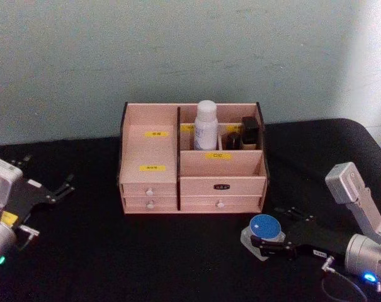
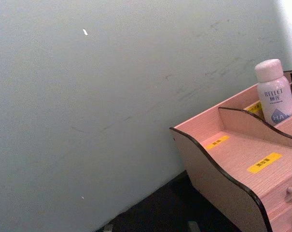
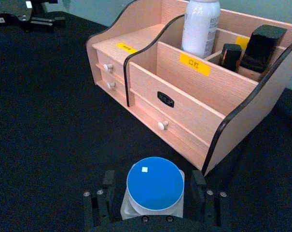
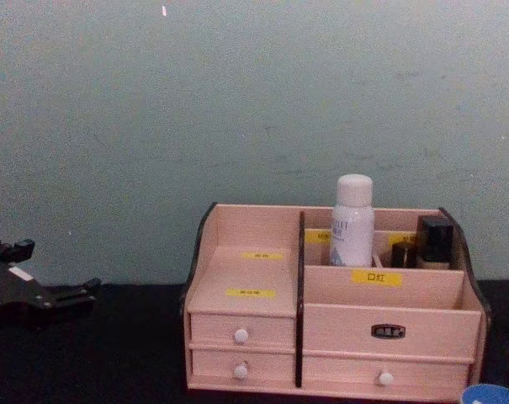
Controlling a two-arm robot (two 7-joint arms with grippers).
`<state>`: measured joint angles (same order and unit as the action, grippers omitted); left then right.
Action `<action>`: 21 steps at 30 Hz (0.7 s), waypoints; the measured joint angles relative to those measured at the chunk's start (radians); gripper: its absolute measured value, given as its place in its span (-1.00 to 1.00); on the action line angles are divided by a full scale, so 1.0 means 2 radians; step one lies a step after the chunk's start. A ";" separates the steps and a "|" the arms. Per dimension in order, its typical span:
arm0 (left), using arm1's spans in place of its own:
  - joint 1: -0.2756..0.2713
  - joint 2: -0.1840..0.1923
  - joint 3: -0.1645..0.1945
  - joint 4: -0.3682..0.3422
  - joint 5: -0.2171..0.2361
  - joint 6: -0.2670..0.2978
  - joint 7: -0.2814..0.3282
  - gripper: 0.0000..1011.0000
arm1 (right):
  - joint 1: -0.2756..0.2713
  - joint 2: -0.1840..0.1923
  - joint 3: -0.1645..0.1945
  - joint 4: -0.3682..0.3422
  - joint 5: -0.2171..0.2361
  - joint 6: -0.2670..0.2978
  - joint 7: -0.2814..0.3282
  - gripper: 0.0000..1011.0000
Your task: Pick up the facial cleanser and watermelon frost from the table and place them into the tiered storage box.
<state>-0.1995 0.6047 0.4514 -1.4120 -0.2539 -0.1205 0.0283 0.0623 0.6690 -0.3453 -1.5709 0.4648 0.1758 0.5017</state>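
Between the spread fingers of the right end effector (image 3: 153, 178), which flank it without visibly pinching, the watermelon frost (image 3: 154, 187) stands upright on the worktop (image 3: 49, 121), the tiered storage box (image 3: 184, 104) just ahead and leftward.

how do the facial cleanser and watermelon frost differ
The facial cleanser is a tall slim white bottle; the watermelon frost is a squat clear jar with a blue lid. The cleanser stands inside the tiered storage box; the frost sits on the table between the right gripper's open fingers. Both stand upright.
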 joint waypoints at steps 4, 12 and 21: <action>0.000 0.000 0.000 0.000 0.000 0.000 0.000 0.98 | 0.004 -0.002 -0.003 0.004 0.000 0.001 0.000 0.98; 0.000 0.000 0.000 0.000 0.000 0.000 0.000 0.98 | 0.011 -0.004 -0.008 0.012 -0.001 0.005 0.002 0.98; 0.000 0.000 0.000 0.000 0.000 0.000 0.000 0.98 | 0.015 -0.004 -0.012 0.017 0.000 0.010 0.003 0.98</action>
<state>-0.1996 0.6047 0.4514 -1.4120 -0.2539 -0.1205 0.0283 0.0920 0.6603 -0.3686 -1.5373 0.4650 0.1957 0.5085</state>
